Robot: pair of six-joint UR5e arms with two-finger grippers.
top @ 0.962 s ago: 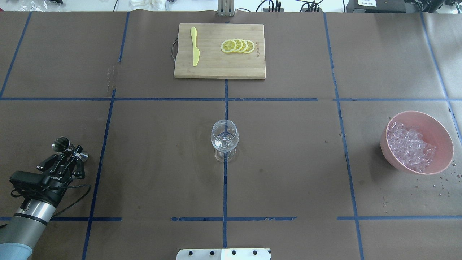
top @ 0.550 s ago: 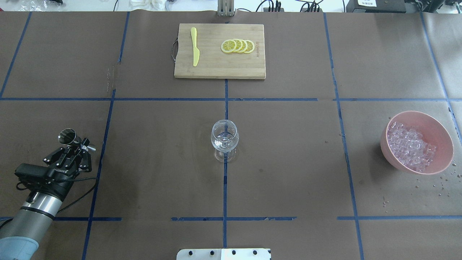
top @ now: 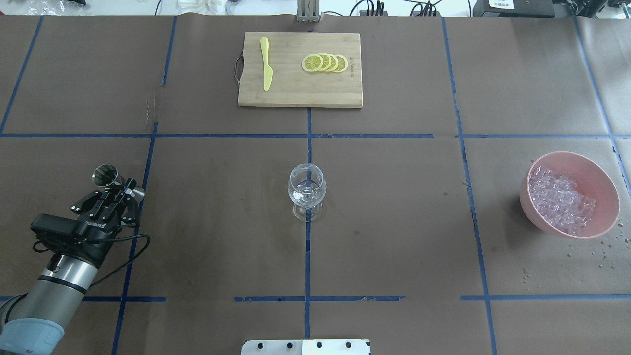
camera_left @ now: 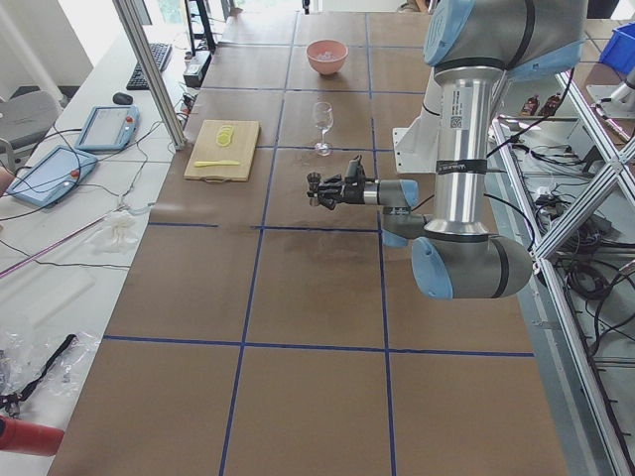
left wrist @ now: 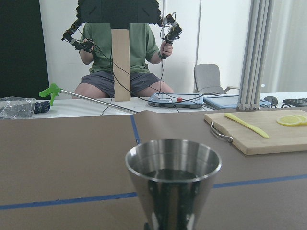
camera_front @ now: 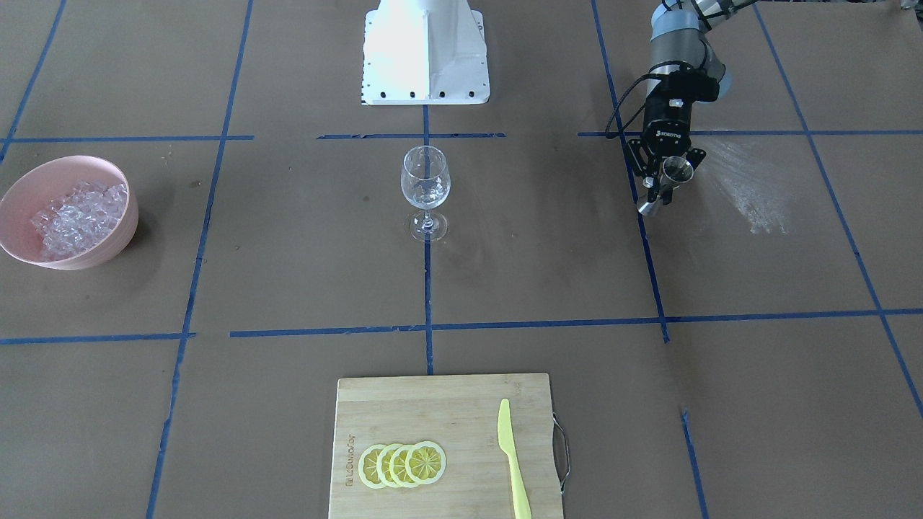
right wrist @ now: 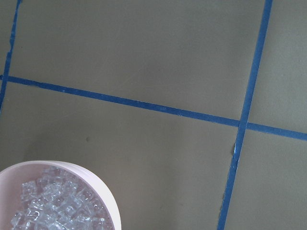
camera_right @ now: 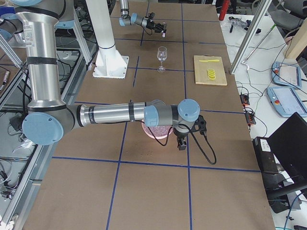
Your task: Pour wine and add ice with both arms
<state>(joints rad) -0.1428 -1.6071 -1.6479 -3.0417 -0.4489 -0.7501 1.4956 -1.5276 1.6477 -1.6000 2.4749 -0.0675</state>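
The ice [top: 559,199] lies heaped in a pink bowl [top: 607,183] at the table's right side, as a pile of small clear cubes. A few water drops [top: 602,252] spot the brown paper just beside the bowl. The wine glass [top: 306,186] stands upright in the middle of the table on a blue tape line, well apart from the bowl and from both arms.

The left gripper [top: 120,189] reaches out level at the table's left side. Its fingers are clamped on the narrow waist of a metal measuring cup [top: 105,174]. The left wrist view shows the cup upright and looking empty. In the view from the table's left end it looks to be off the table.

The right gripper [camera_right: 181,143] hangs from the near arm in the view from the table's right end, close to the bowl and above it. I cannot tell whether its fingers are apart or together. Its wrist camera looks straight down on the bowl's edge and bare paper.

On the far side lies a wooden cutting board [top: 300,91] with a yellow knife [top: 266,64] and a row of overlapping lemon slices [top: 325,63]. Beyond the table, a seated person [left wrist: 121,57] holds controllers in both hands.
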